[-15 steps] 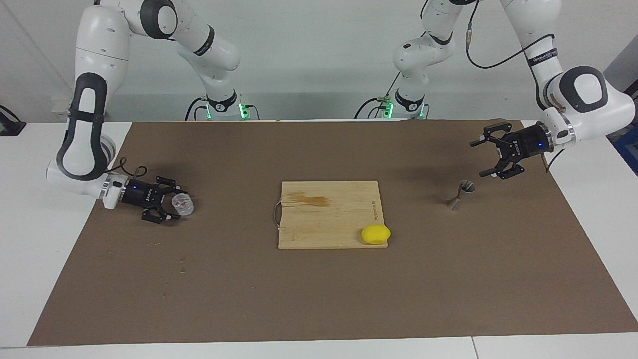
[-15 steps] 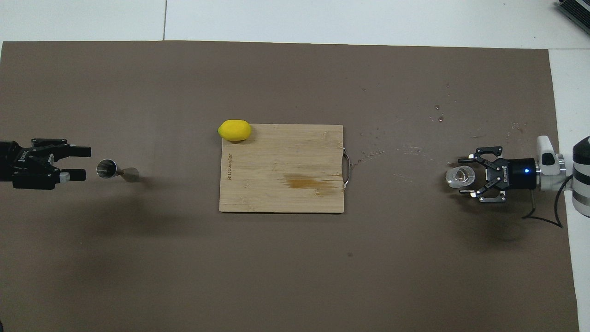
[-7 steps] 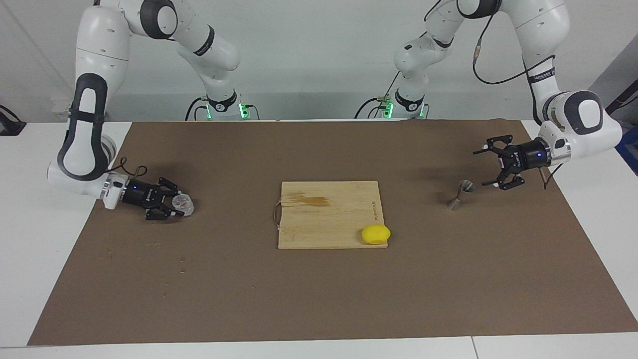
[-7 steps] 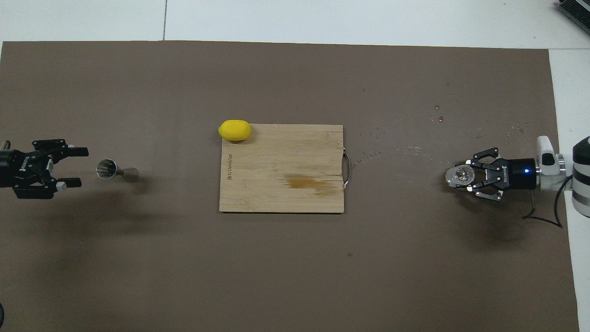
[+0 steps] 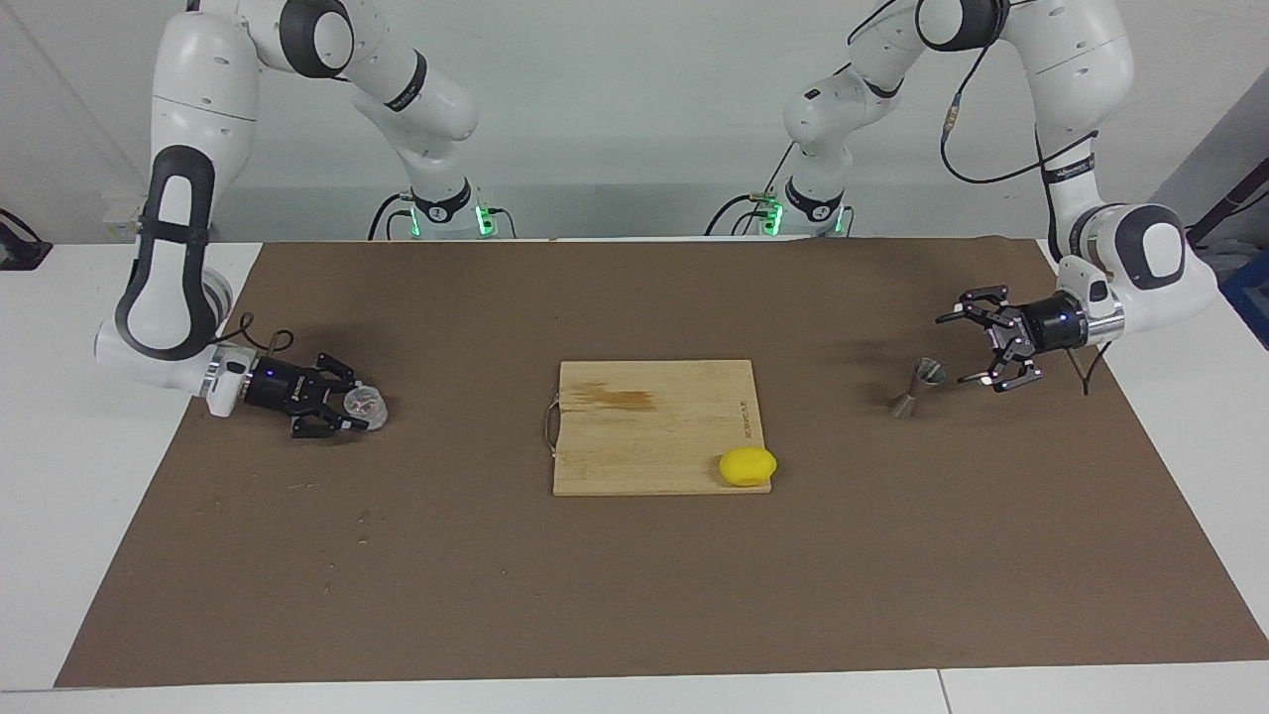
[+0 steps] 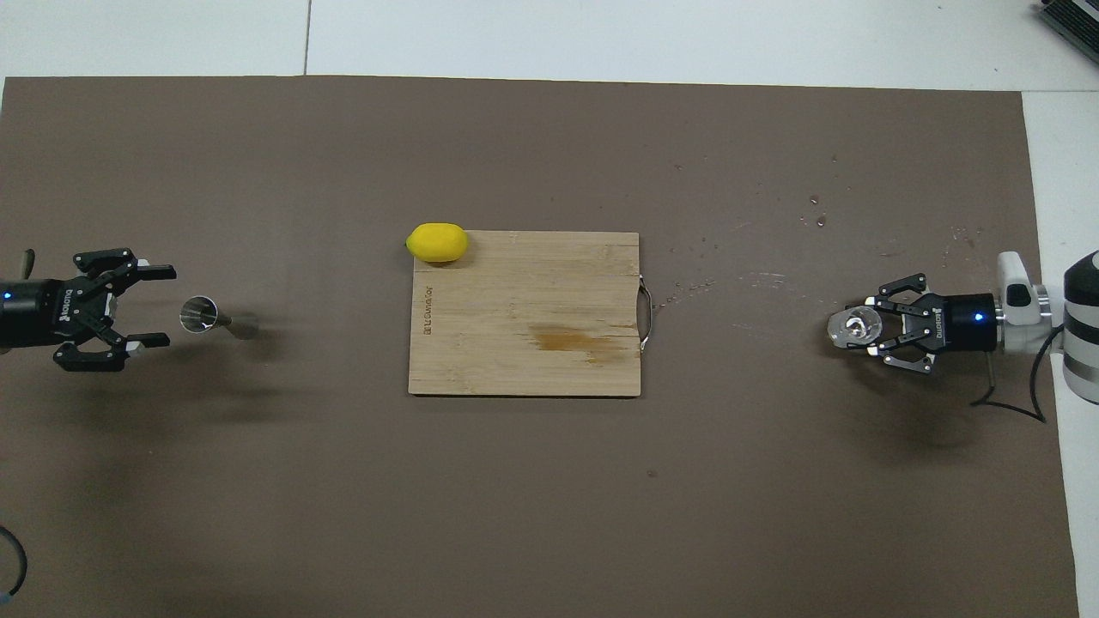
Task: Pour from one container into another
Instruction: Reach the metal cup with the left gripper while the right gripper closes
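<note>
Brown mat (image 5: 634,575); glass cup's (image 5: 364,403) contents indiscernible.

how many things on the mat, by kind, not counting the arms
glass cup: 1, at the right arm's end
jigger: 1, at the left arm's end
cutting board: 1
lemon: 1, on a corner of the board
total: 4
</note>
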{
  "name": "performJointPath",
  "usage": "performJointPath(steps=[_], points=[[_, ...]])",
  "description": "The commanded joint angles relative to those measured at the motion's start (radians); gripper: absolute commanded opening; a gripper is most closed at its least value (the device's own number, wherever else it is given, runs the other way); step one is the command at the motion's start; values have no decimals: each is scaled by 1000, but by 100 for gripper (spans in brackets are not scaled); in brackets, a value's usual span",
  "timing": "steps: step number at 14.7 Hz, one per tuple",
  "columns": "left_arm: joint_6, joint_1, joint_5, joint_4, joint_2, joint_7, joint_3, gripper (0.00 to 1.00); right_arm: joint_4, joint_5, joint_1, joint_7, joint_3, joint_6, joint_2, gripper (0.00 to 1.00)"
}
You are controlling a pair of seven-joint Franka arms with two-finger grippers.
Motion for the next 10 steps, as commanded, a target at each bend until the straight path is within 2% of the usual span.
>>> performJointPath(steps=[1,6,10], points=[[-6,12,-23,15,37,111,-7,100,-4,25,0,-12,6,0,-22,11],[2,11,-28,-7,80,231,-5,100,-5,37,16,24,7,4,-65,0],[-4,11,-28,-34,80,288,-7,100,-7,38,30,53,9,7,-84,0]])
